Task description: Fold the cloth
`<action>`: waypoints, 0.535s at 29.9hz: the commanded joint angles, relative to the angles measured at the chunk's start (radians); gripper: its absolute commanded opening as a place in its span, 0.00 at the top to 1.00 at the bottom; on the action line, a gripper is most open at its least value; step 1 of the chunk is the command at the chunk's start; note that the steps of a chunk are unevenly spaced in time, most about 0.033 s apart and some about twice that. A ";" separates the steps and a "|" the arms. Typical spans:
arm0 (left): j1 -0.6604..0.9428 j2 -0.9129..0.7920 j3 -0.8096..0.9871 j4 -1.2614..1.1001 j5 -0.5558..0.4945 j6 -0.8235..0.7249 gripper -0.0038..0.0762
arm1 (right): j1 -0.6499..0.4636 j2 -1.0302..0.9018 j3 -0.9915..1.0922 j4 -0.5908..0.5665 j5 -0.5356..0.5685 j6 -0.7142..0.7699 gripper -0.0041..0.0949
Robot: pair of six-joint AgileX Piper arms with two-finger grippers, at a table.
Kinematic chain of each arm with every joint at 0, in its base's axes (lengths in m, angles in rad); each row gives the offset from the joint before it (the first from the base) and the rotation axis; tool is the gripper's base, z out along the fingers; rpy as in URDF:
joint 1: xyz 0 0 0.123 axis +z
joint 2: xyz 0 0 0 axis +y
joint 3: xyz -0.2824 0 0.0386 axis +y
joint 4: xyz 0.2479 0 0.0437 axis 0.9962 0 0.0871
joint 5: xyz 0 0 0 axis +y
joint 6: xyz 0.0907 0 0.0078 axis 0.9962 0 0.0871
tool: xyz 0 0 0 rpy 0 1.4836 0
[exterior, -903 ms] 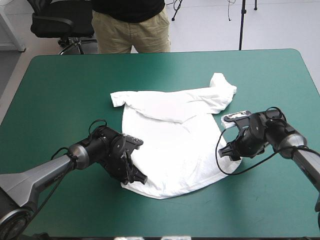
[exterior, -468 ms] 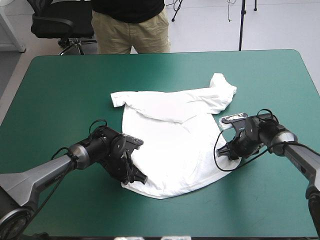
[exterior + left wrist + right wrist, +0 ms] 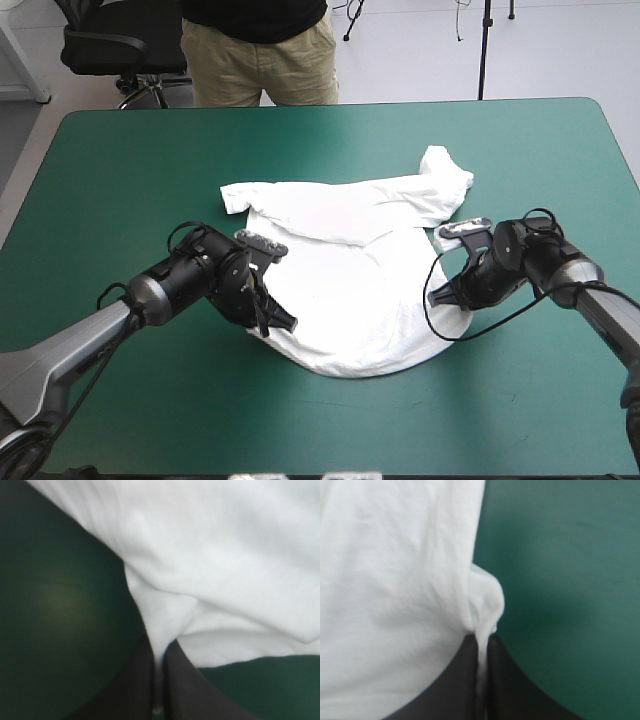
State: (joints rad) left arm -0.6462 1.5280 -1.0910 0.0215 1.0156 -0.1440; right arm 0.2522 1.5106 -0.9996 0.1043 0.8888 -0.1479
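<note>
The white T-shirt [image 3: 350,270] lies spread on the teal-green table, collar end toward the far side, one sleeve bunched at the far right. My left gripper [image 3: 272,322] is shut on the T-shirt's near left hem corner, which is pulled up off the table. In the left wrist view the cloth [image 3: 225,555] runs pinched between my left gripper [image 3: 159,665]. My right gripper [image 3: 440,297] is shut on the T-shirt's right edge; in the right wrist view a fold of cloth [image 3: 395,580] is nipped by the right gripper [image 3: 481,650].
Bare teal-green cover [image 3: 130,170] surrounds the shirt on all sides, with wide room toward the far edge and the near edge. A black cable loops from the right arm over the shirt's edge.
My right gripper moved in to the shirt's right edge and shut on it. My left gripper, still shut on the hem, shifted toward the far side, and the near hem curved inward.
</note>
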 commanded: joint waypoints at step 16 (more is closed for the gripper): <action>-0.001 -0.232 -0.748 0.359 -0.109 -0.115 0.97 | 0.001 -0.325 -0.742 0.071 -0.032 -0.103 0.98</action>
State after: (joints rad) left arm -0.6462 1.3361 -1.7283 0.3470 1.0180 -0.2515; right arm 0.2522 1.2155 -1.6201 0.1315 0.9501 -0.2077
